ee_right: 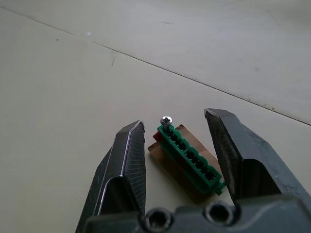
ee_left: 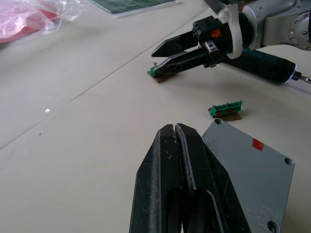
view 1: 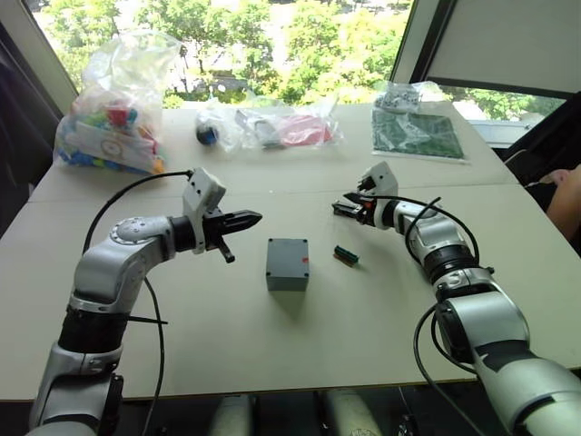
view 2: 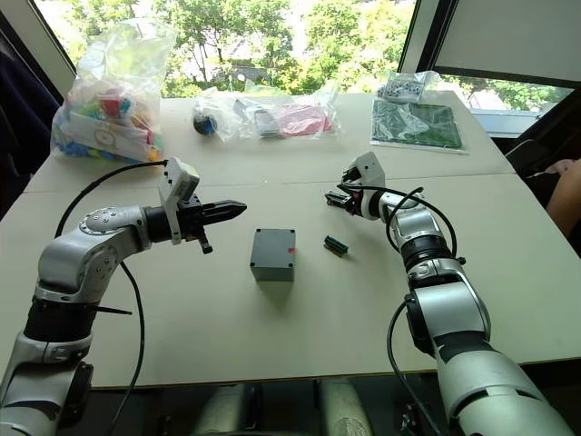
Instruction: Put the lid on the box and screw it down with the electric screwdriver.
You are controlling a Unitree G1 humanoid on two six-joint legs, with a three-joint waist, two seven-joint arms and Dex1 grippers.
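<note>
The box [view 1: 288,263] is a grey cube with a red mark and stands mid-table. Its upward face [ee_left: 252,174] is flat, with holes at the corners; I cannot make out the lid as a separate piece. My left gripper [view 1: 247,219] hovers just left of the box, shut on nothing. My right gripper [ee_right: 176,119] is open at the table top, its fingers either side of a small green connector block [ee_right: 192,160] with a screw on top. The electric screwdriver [ee_left: 262,65], dark with a thin metal tip, lies on the table under the right forearm.
A second green-and-red block [view 1: 346,255] lies just right of the box. At the back stand a bag of colourful parts [view 1: 113,109], clear bags with red contents [view 1: 272,127] and a green board [view 1: 418,134]. A person's hand [view 1: 565,186] rests at the right edge.
</note>
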